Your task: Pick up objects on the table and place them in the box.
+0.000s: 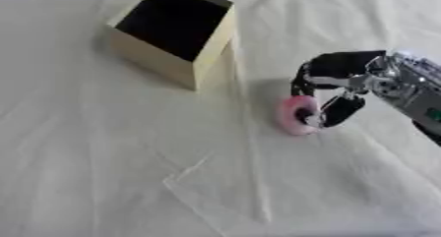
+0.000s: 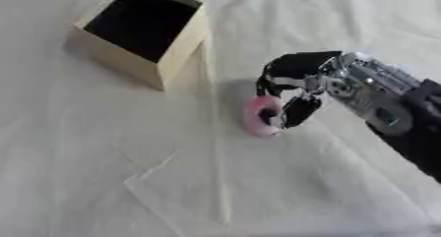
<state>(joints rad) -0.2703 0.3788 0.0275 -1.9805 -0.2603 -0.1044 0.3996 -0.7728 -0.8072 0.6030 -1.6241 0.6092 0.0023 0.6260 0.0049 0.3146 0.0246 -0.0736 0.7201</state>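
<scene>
One hand in view — the right hand (image 2: 297,91), coming in from the right, fingers curled around a pink ring (image 2: 258,115) lying flat on the white cloth (image 1: 103,172), thumb through or against its hole. Ring sits mid-table, near and right of the box (image 1: 176,32) — apart from it. Box is open-topped, dark inside, far left.

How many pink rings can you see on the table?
1. The pink ring lies flat on the white cloth, right of the box, with the right hand curled round it. The box's dark inside could hide more.
</scene>
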